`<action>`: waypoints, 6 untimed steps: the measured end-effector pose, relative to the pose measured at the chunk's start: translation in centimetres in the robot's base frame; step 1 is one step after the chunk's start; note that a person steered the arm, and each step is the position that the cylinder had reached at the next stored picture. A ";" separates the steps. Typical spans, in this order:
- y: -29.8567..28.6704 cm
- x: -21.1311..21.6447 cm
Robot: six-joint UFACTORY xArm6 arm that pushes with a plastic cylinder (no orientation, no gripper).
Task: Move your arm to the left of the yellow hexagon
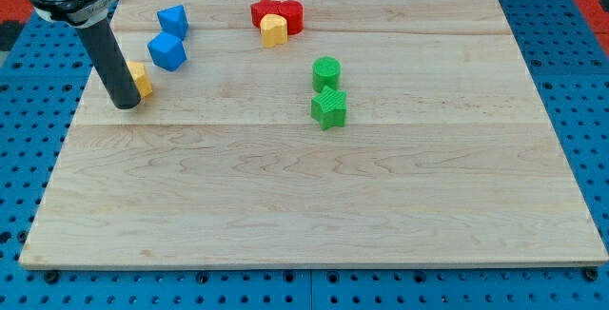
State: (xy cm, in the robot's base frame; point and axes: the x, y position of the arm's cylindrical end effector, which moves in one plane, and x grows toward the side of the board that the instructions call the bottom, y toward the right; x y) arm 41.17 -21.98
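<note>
The yellow hexagon (141, 79) lies near the board's upper left, partly hidden behind my rod. My tip (125, 106) rests on the board at the hexagon's left and slightly toward the view's bottom, touching or nearly touching it. The rod rises from there to the view's top-left corner.
Two blue blocks (166, 51) (173, 19) sit just above and right of the hexagon. Two red blocks (270, 10) with a yellow block (274, 29) in front sit at the top centre. A green cylinder (326, 71) and a green star (329, 107) stand mid-board. The wooden board (304, 205) lies on a blue pegboard.
</note>
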 end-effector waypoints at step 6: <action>-7.3 -2.1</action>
